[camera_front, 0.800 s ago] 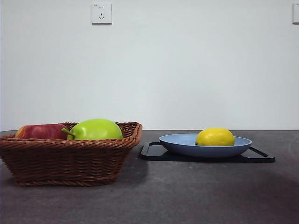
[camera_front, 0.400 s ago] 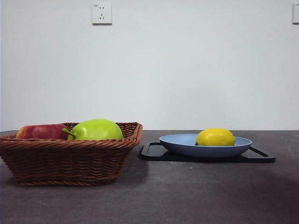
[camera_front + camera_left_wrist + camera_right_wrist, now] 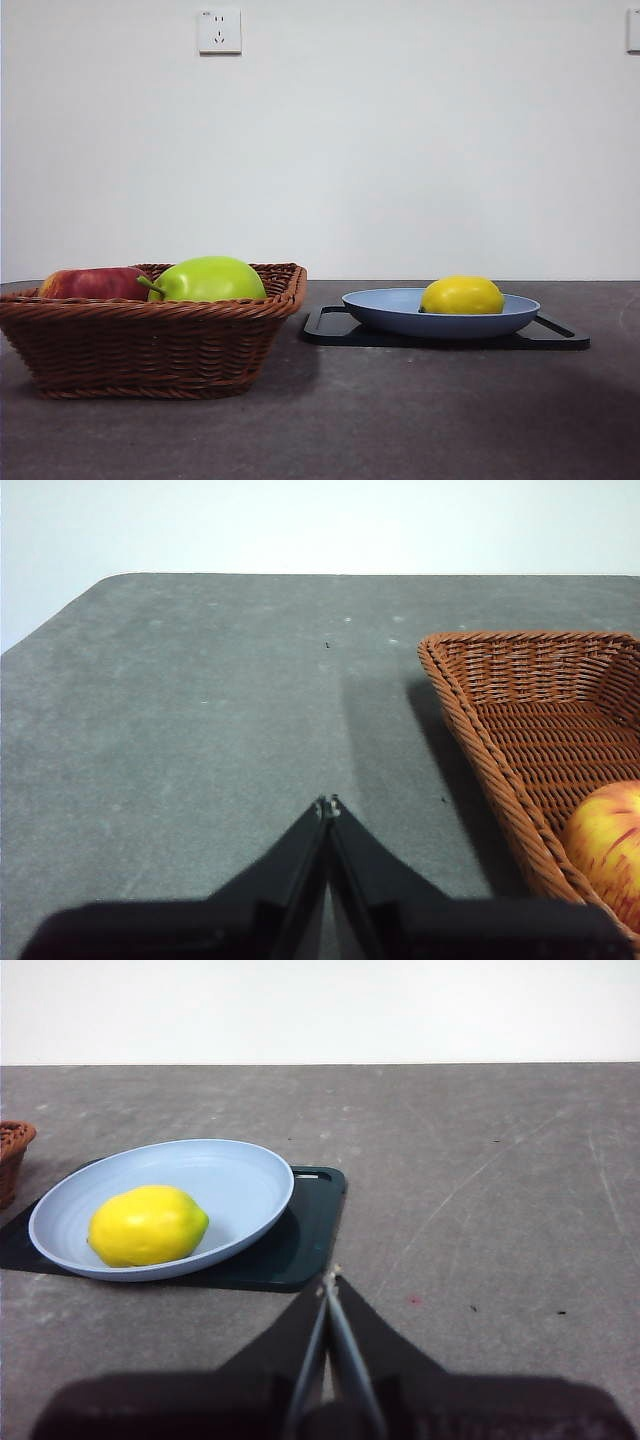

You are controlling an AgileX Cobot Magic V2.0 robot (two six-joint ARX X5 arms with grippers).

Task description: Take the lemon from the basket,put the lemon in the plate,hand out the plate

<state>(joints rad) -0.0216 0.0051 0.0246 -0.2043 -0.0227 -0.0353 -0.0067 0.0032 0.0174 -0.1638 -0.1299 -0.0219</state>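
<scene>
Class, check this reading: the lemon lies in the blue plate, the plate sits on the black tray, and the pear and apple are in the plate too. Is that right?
Not quite. The lemon does lie in the plate, which sits on the black tray. But the green pear and red apple are in the basket, as the front view shows.

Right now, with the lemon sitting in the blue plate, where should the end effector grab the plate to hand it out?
Probably the raised rim of the plate on the side nearest the right end effector, which is shut. That edge stands clear above the black tray, leaving room for a jaw underneath, and the lemon lies toward the far side, clear of it.
</scene>
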